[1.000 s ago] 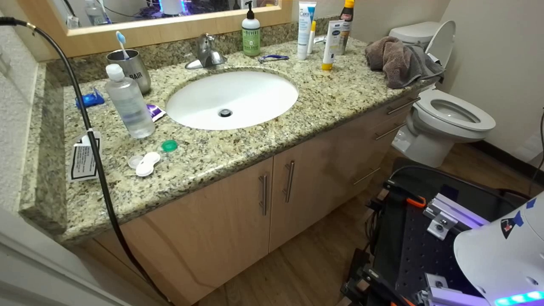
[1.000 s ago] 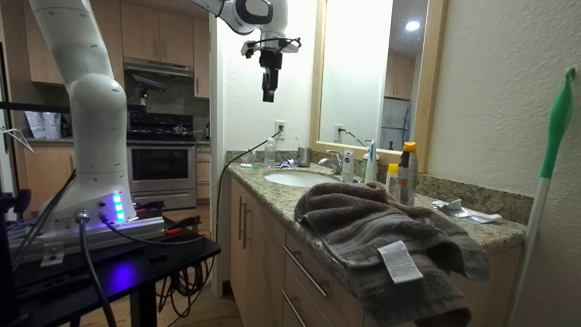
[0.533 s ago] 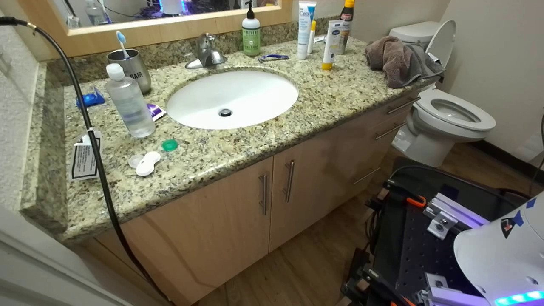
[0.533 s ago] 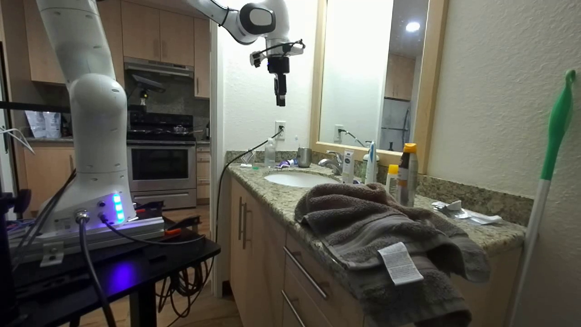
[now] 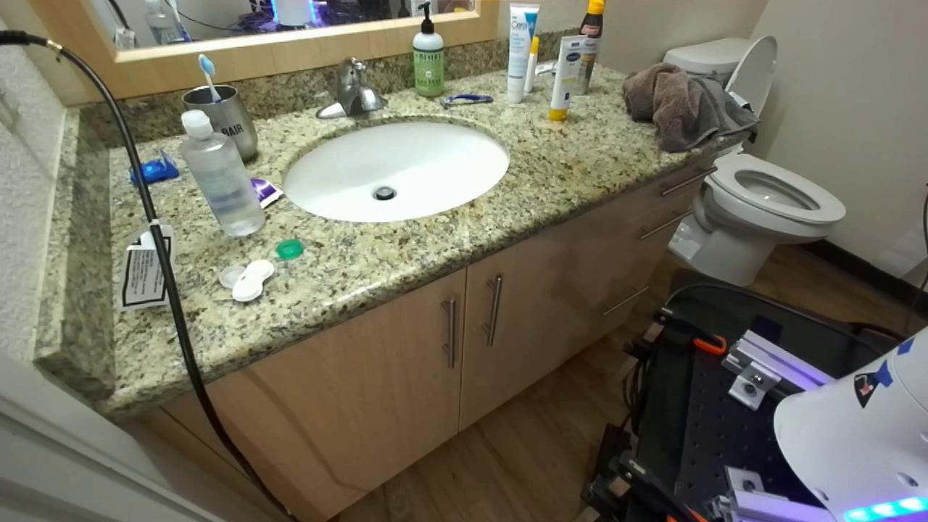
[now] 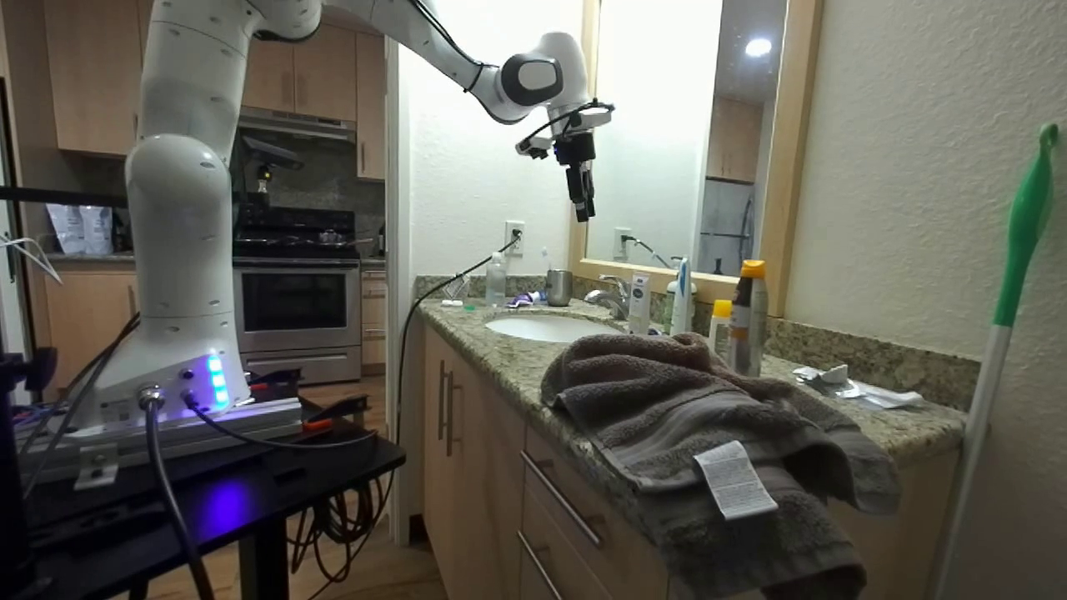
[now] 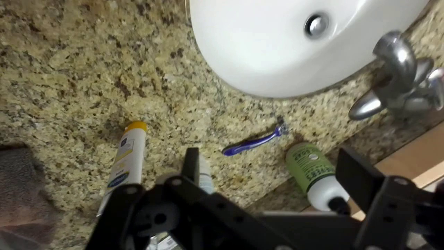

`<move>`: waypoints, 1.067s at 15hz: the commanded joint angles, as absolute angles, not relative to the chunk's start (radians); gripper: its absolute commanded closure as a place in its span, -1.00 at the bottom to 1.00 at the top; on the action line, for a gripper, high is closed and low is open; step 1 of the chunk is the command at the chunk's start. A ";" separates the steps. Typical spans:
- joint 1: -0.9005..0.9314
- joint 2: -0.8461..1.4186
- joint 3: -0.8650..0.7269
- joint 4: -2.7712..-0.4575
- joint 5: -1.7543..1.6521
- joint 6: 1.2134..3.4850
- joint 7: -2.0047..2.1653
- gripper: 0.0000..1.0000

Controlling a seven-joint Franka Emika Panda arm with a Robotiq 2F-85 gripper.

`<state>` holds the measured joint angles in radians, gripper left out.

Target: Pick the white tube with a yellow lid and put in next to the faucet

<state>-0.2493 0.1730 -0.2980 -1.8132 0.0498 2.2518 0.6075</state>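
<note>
The white tube with a yellow lid [image 5: 566,76] stands upright on its lid, right of the basin, in an exterior view. It also shows in an exterior view [image 6: 639,304], its lid hidden there, and in the wrist view [image 7: 126,158], left of the fingers. The silver faucet [image 5: 354,88] stands behind the basin; it is at the right edge of the wrist view [image 7: 399,80]. My gripper [image 6: 585,208] hangs high above the counter, pointing down. In the wrist view my gripper [image 7: 272,166] is wide open, with nothing between its fingertips at hand height.
A taller white-and-blue tube [image 5: 519,54], a slim white yellow-capped container [image 5: 533,64], a dark spray bottle [image 5: 590,47] and a towel [image 5: 674,105] stand or lie around the tube. The green soap bottle [image 5: 428,61] and a blue razor [image 5: 467,98] are between tube and faucet.
My arm has moved to the right and lower in an exterior view, towards the mirror side, and the wrist has tilted. The things on the counter have not moved.
</note>
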 commanded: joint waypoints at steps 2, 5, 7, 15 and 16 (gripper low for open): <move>-0.265 0.225 -0.325 -1.739 0.043 2.216 0.671 -1.00; -0.262 0.260 -0.340 -1.693 0.013 2.181 0.737 -1.00; -0.269 0.312 -0.368 -1.642 -0.028 2.155 0.865 -1.00; -0.316 0.361 -0.422 -1.636 -0.085 2.146 0.995 -1.00; -0.314 0.361 -0.420 -1.635 -0.084 2.146 0.995 -1.00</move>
